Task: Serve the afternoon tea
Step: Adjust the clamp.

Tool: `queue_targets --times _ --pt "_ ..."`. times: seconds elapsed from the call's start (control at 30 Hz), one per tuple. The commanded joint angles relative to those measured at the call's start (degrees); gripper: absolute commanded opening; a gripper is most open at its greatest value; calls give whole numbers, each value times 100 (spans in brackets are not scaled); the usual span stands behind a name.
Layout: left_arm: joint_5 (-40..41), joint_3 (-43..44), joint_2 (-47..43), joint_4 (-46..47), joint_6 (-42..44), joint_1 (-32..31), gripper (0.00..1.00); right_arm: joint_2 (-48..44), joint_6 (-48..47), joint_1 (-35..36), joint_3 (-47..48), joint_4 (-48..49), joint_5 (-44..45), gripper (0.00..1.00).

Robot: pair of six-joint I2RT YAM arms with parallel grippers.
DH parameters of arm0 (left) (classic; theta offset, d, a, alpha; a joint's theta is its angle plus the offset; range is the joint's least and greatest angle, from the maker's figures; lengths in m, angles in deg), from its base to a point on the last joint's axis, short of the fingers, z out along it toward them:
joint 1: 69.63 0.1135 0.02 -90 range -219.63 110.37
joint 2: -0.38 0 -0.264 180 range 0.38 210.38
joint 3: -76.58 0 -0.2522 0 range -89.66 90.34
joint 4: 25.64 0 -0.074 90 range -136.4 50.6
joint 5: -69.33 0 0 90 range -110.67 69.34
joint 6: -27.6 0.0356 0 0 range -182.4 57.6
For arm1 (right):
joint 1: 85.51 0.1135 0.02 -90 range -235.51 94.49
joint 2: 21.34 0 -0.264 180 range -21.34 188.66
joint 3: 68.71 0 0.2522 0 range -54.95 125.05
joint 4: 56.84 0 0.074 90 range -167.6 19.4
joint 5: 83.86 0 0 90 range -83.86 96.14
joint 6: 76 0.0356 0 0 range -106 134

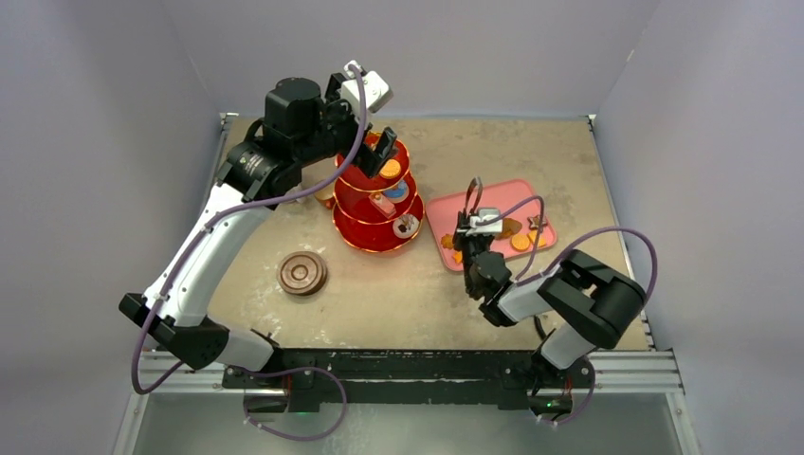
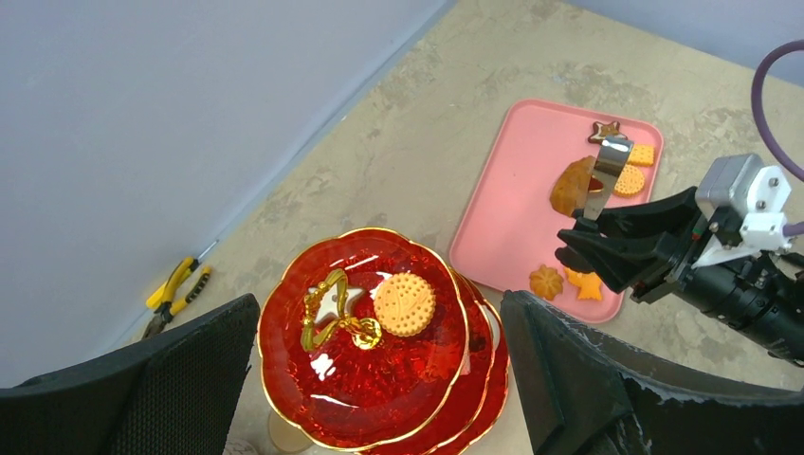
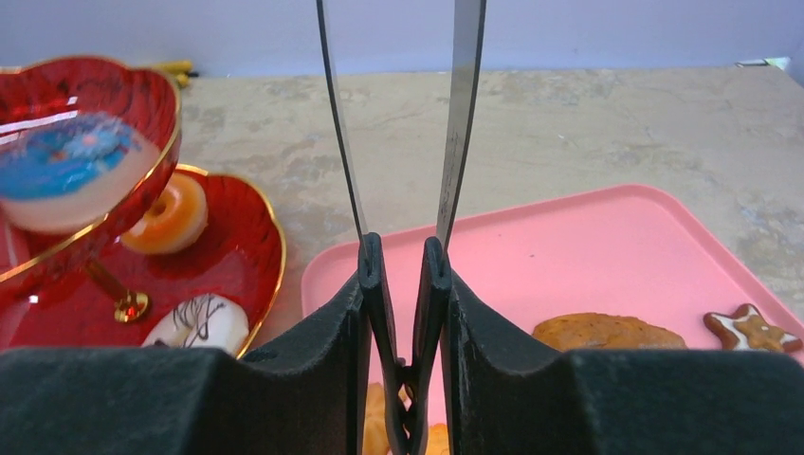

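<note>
The red three-tier stand [image 1: 377, 199] with gold rims stands mid-table. Its top tier [image 2: 360, 379] carries a round biscuit [image 2: 405, 303] beside the gold handle [image 2: 332, 313]. My left gripper [image 1: 384, 152] hovers open above that tier, one finger [image 2: 142, 389] on each side and nothing between them. The lower tiers hold a blue pastry [image 3: 57, 156], an orange one [image 3: 166, 218] and a white one [image 3: 194, 322]. My right gripper [image 1: 471, 254] is over the pink tray [image 1: 493, 194], shut on the black-tipped tongs [image 3: 460, 142]. Stacked brown saucers [image 1: 302, 273] lie to the left.
On the tray [image 3: 588, 246] lie a brown pastry [image 3: 607, 332], a gingerbread star [image 3: 754, 327] and orange biscuits [image 2: 547, 282]. Yellow-handled pliers [image 2: 175, 289] lie by the back wall. Walls close the table in on three sides.
</note>
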Motion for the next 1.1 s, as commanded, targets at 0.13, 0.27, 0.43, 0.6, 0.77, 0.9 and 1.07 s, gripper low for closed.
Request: queue_targets --times 0.13,0.27,0.43,0.6,0.77,0.9,1.07 --pt "-116 -70 -197 284 122 30 99 -134 -328 87 -343 2077 -964 32" --pt "-260 -206 -82 379 131 30 99 -832 28 87 -492 1317 -1654 32" --pt "-455 -484 -45 791 201 30 99 -807 23 78 -569 1782 -2121 37" --pt "-660 -588 337 1165 355 -21 99 -686 -238 78 -545 2304 -2719 36" --pt "-693 -889 700 1603 459 -477 99 -1115 -325 78 -500 1660 -3104 38" --pt "-561 -1037 958 1882 318 -793 98 -1422 -318 78 -476 1247 -3300 38" --pt "-684 -833 1204 1873 187 -1019 96 -1440 -341 78 -374 992 -3389 41"
